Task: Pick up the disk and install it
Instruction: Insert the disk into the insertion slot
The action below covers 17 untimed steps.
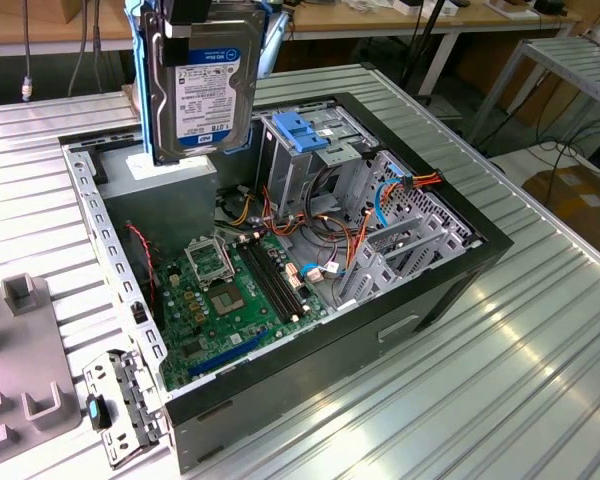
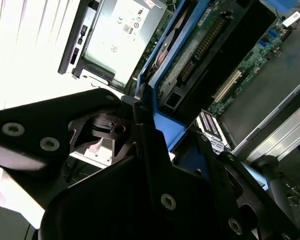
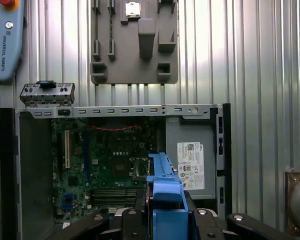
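Observation:
The disk [image 1: 200, 85], a silver drive with a white and blue label and blue side rails, hangs upright above the back corner of the open computer case [image 1: 460, 255]. My gripper [image 1: 202, 18] is shut on its top edge. In the first wrist view the disk's blue rail [image 3: 165, 187] runs edge-on between my fingers [image 3: 135, 220], over the motherboard [image 3: 110, 165]. In the second wrist view the disk [image 2: 190, 55] also appears edge-on, clamped in my gripper [image 2: 150, 117].
Below the disk lies a grey power-supply box [image 1: 170, 185] with a white sticker. A metal drive cage with a bare blue bracket [image 1: 300, 130] stands beside it, with loose cables nearby. A grey fixture plate [image 1: 20, 350] and a metal bracket [image 1: 115, 405] lie on the ribbed table.

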Each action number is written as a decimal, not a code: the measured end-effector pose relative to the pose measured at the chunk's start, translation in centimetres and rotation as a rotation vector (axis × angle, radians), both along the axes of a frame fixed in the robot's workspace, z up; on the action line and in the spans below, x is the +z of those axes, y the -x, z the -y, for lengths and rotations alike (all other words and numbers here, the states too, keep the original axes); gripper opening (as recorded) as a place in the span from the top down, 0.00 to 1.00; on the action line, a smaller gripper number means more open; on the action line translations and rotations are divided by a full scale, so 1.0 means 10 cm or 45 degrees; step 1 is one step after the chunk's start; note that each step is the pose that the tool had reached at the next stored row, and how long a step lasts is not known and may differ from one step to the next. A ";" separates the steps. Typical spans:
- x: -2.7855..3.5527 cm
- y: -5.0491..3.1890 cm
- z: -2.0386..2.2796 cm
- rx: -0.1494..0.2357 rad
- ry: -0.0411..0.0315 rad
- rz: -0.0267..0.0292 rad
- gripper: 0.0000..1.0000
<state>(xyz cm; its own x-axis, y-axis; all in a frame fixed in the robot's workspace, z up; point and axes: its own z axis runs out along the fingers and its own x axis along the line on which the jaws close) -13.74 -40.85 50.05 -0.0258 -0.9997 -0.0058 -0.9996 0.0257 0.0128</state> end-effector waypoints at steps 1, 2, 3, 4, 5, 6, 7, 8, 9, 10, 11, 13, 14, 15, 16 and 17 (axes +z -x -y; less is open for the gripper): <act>-0.001 -0.001 0.006 0.000 -0.0001 0.0001 0.63; 0.000 -0.002 0.012 0.000 0.0000 0.0000 0.63; 0.000 -0.002 0.017 0.000 0.0000 0.0000 0.63; -0.001 -0.003 0.022 0.000 -0.0001 0.0001 0.63; -0.001 -0.004 0.030 0.000 -0.0001 0.0001 0.63; -0.001 -0.005 0.034 0.000 -0.0001 0.0001 0.63; -0.001 -0.005 0.039 0.000 0.0000 0.0001 0.63; -0.001 -0.005 0.046 0.000 -0.0001 0.0001 0.63; 0.000 -0.006 0.053 0.000 0.0000 0.0000 0.63; -0.001 -0.007 0.061 0.000 0.0000 0.0000 0.63; -0.001 -0.008 0.070 0.000 0.0000 0.0000 0.63; -0.001 -0.009 0.098 0.000 -0.0001 0.0001 0.63; -0.001 -0.009 0.109 0.000 -0.0001 0.0000 0.63; -0.001 -0.010 0.125 0.000 0.0000 0.0001 0.63; -0.001 -0.010 0.134 0.000 0.0000 0.0000 0.63; -0.001 -0.010 0.147 0.000 0.0000 0.0000 0.63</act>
